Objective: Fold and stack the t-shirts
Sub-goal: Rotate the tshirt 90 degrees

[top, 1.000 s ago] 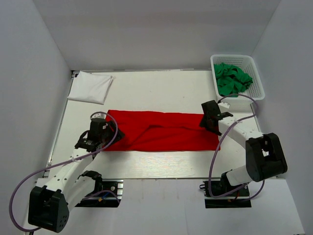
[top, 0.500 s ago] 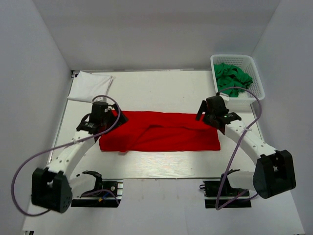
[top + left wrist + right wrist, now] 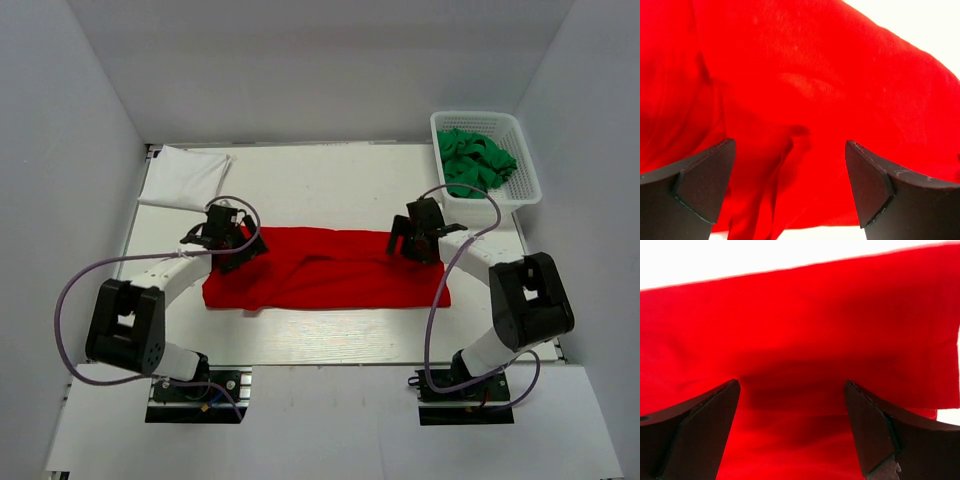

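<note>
Two sets of jaws stand wide apart, gripping nothing. The left end effector hangs over the left end of the bright red soft cloth t-shirt, and the right end effector over its right end. That shirt lies as a long folded band across the middle of the white worktop. A folded white cloth t-shirt sits at the far left corner. Crumpled green cloth t-shirts fill the white plastic lattice basket at the far right corner.

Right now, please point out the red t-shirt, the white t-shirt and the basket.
red t-shirt [image 3: 330, 285]: top view, middle of the cloth.
white t-shirt [image 3: 185, 178]: top view, centre of the folded cloth.
white lattice basket [image 3: 476, 117]: top view, far rim.
</note>
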Controlling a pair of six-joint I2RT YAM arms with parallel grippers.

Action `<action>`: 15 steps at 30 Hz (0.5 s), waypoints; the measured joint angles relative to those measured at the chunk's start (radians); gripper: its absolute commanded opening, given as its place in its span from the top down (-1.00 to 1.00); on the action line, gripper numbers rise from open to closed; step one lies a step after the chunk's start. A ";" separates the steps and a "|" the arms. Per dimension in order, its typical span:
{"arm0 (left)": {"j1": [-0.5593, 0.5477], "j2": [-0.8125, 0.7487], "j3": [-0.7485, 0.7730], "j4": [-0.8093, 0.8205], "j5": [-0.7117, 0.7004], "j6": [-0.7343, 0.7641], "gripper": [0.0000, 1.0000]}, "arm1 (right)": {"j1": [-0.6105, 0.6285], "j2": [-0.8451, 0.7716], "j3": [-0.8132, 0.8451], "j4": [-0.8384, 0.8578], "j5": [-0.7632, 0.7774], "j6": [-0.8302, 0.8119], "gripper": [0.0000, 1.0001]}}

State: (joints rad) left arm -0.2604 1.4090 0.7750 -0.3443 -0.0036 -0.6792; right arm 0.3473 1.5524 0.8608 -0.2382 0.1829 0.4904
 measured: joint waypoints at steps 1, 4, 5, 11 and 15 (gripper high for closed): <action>0.000 0.018 0.000 0.021 0.000 0.000 -1.00 | -0.006 0.008 -0.010 0.006 -0.005 0.001 -0.81; 0.000 0.113 0.004 0.078 0.002 0.006 -1.00 | -0.027 0.016 -0.035 0.035 -0.034 0.000 -0.81; 0.000 0.137 0.029 0.077 0.003 0.008 -1.00 | -0.034 0.016 -0.044 0.053 -0.048 0.000 -0.81; 0.005 0.372 0.291 0.068 -0.029 0.047 -1.00 | -0.067 -0.036 -0.128 0.168 -0.218 -0.029 -0.81; 0.003 0.765 0.842 -0.023 -0.039 0.125 -1.00 | 0.007 -0.042 -0.142 0.180 -0.355 -0.098 -0.81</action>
State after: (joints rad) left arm -0.2569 2.1738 1.6165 -0.3676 -0.0425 -0.5545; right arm 0.3542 1.5108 0.7189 -0.0582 -0.1722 0.3927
